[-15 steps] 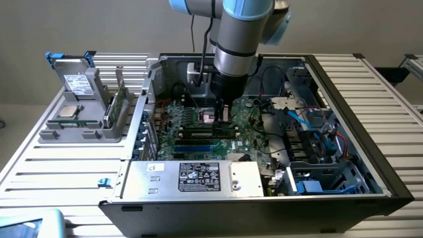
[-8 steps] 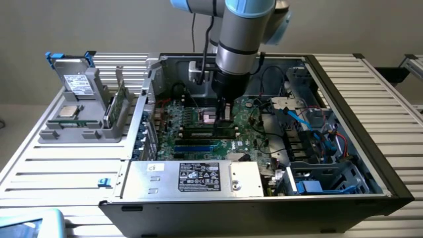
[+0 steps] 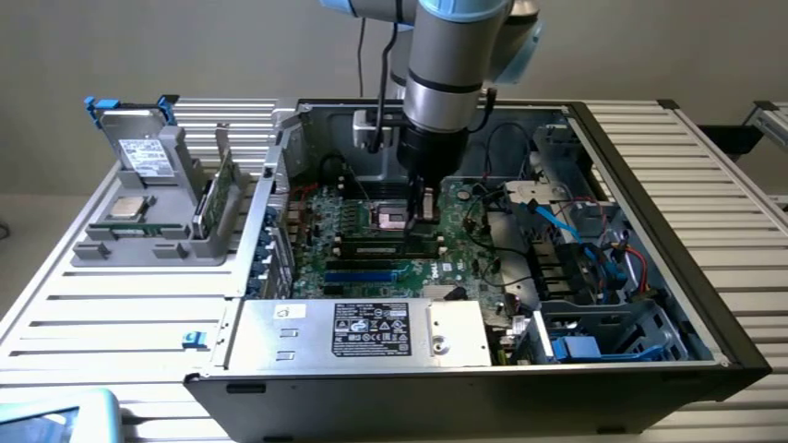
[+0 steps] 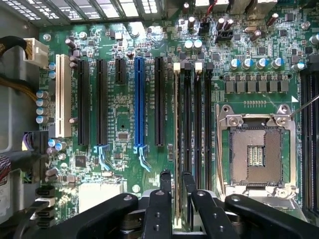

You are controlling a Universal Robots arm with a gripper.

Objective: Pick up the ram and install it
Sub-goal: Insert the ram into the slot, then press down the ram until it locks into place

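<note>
The ram stands on edge in the memory slot nearest the black expansion slots, seen as a thin pale strip running the slot's length. My gripper straddles one end of it, open, with a black finger on each side and a narrow dark gap to the stick. In the exterior view my gripper reaches straight down into the open computer case, just above the memory slots beside the processor socket.
On the exterior view's left, a grey holder carries a silver processor chip, a grey drive and an upright green board. Cables and drive bays crowd the case's right side. A metal power-supply box lies at the front.
</note>
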